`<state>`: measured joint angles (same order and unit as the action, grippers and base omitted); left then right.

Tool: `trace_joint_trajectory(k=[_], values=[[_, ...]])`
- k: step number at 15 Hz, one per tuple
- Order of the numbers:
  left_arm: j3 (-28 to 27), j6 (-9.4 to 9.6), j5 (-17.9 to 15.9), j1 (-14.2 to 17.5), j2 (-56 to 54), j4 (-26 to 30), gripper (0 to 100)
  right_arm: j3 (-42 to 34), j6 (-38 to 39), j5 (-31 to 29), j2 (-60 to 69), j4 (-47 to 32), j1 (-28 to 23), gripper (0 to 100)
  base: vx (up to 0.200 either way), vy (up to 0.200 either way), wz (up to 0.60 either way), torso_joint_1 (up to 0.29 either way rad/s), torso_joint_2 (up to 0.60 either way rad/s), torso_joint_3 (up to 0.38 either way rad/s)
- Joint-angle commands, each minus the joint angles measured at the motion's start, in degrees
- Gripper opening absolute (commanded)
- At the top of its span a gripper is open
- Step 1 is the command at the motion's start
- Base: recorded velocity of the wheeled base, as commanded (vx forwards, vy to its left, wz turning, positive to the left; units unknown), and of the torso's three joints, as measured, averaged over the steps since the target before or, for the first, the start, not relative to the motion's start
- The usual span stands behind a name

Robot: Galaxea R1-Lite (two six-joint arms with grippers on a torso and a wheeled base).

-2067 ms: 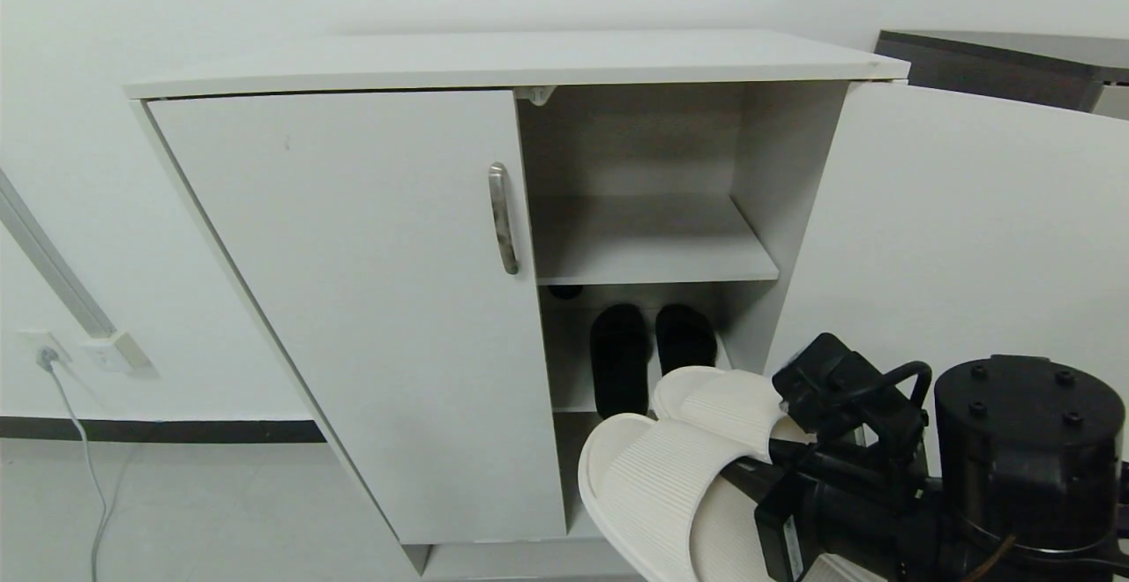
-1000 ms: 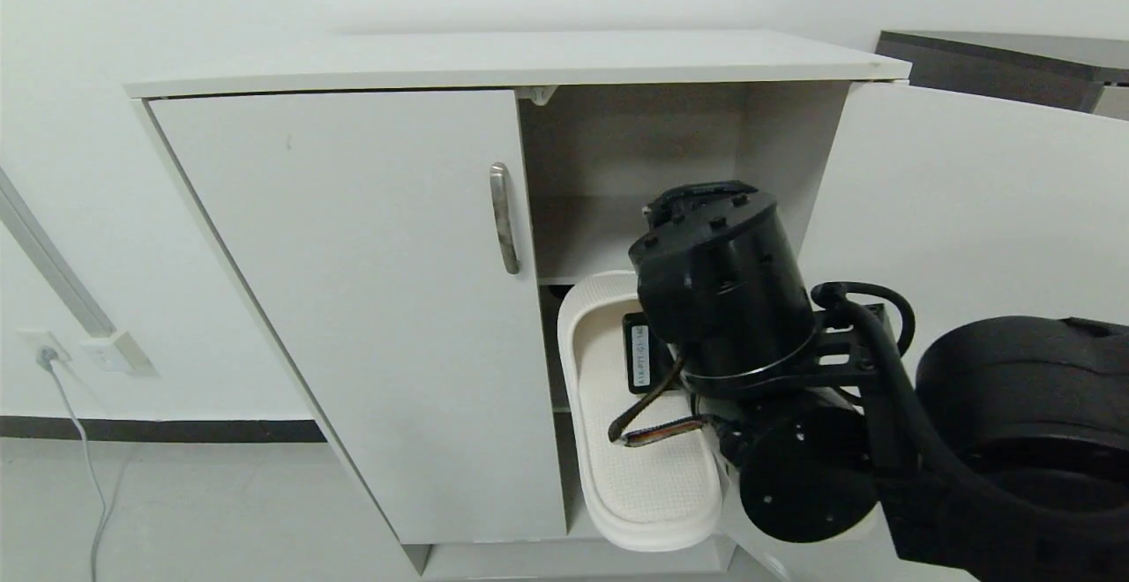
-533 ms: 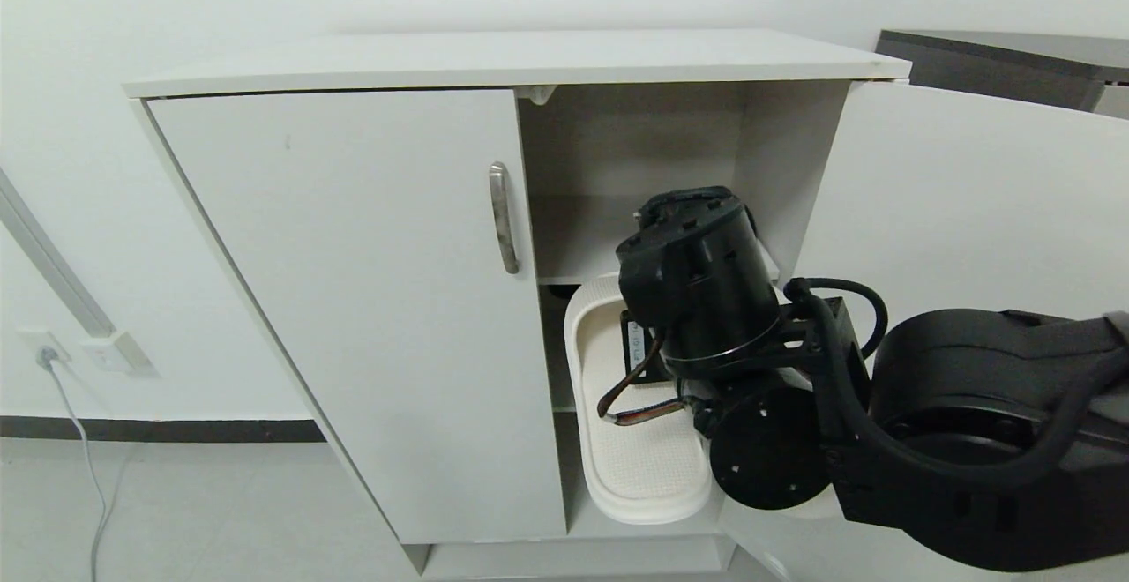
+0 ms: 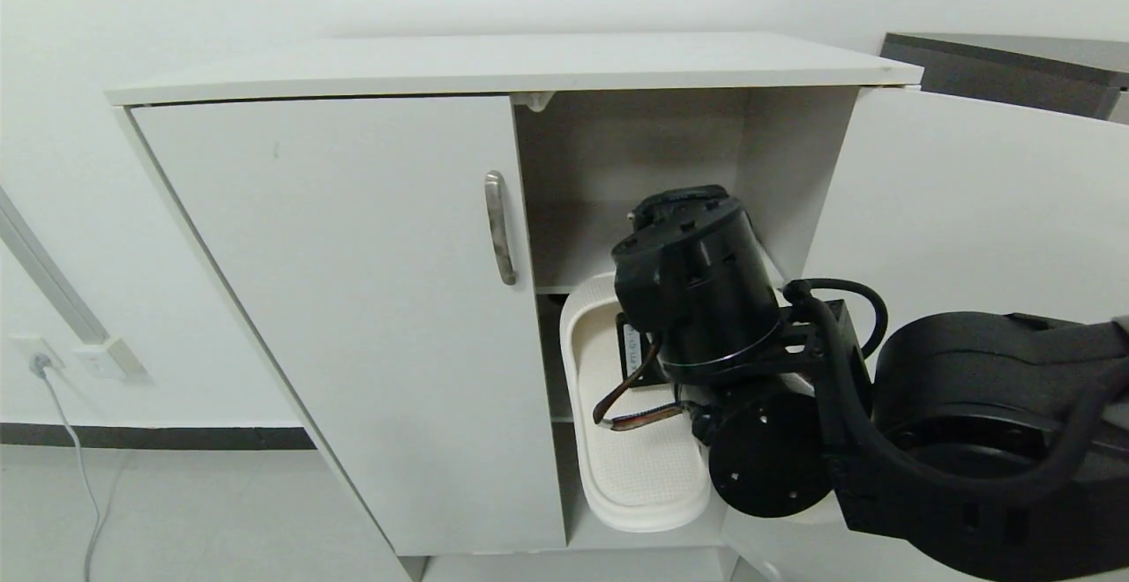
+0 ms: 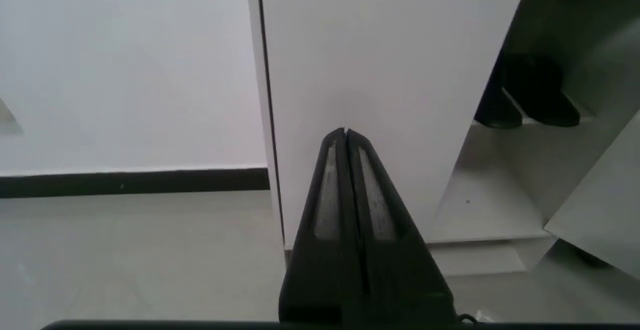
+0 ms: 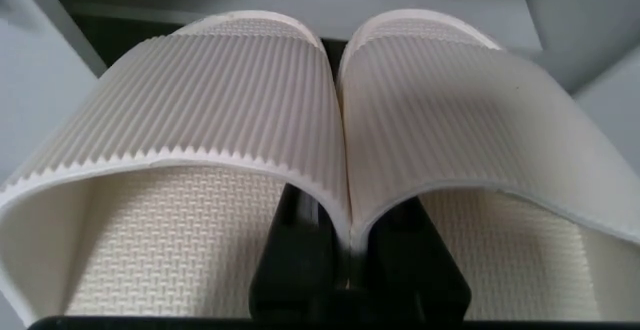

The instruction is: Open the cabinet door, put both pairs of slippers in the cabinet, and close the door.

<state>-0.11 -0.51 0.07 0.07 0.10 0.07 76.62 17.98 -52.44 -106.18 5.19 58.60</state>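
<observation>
The white cabinet (image 4: 494, 57) has its left door (image 4: 353, 317) closed and its right door (image 4: 961, 212) swung open. My right arm (image 4: 697, 282) is in front of the opening, at about the middle shelf's height. It holds the pair of white slippers (image 4: 631, 441) with the toes toward the cabinet. In the right wrist view my right gripper (image 6: 345, 255) is shut on the touching inner edges of the two white slippers (image 6: 230, 100). The black slippers (image 5: 535, 95) lie on a lower shelf inside. My left gripper (image 5: 345, 140) is shut on nothing, low in front of the closed door.
A metal handle (image 4: 499, 227) is on the closed door's edge. The open door stands close along my right arm. A wall socket with a cable (image 4: 35, 360) is at the left. Dark furniture (image 4: 1014, 57) stands behind the cabinet on the right.
My right arm rose from low in front of the cabinet and carried the white slippers up to the opening, turning their toes toward the cabinet. The head view has shifted a little.
</observation>
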Motion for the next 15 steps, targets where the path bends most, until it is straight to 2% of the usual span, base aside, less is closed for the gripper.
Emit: trace_joint_trajectory(k=[1, 4, 7, 10, 13, 15], values=[[0.02, -0.02, 0.01, 0.01, -0.01, 0.01, 0, 0.11, -0.14, -0.03, 0.18, 0.08, -0.07, 0, 0.200, 0.000, 0.00, 0.002, 0.00, -0.002], [0.02, -0.02, 0.01, 0.01, -0.01, 0.01, 0, 0.37, -0.32, -0.03, 0.27, 0.08, -0.07, 0, 0.200, 0.000, 0.00, 0.004, 0.01, 0.002], [0.02, -0.10, 0.10, 0.01, -0.01, 0.01, 0, 0.90, -0.58, -0.03, -0.87, 0.26, -1.82, 0, 0.000, 0.000, 0.00, 0.000, 0.00, 0.000], [0.02, -0.19, 0.10, 0.01, -0.01, 0.01, 0, 4.68, -1.72, 0.06, -4.56, 2.98, -5.25, 0, 0.000, 0.000, 0.00, 0.000, 0.00, 0.000], [0.02, -0.19, 0.19, 0.01, -0.01, 0.01, 0, 6.35, -6.12, 3.40, -8.78, 9.40, -7.89, 0, 0.000, 0.000, 0.00, 0.000, 0.00, 0.000], [0.02, -0.19, 0.19, 0.01, -0.01, 0.01, 0, 8.11, -6.82, 5.42, -10.63, 10.63, -9.03, 0, 0.000, 0.000, 0.00, 0.000, 0.00, 0.000]])
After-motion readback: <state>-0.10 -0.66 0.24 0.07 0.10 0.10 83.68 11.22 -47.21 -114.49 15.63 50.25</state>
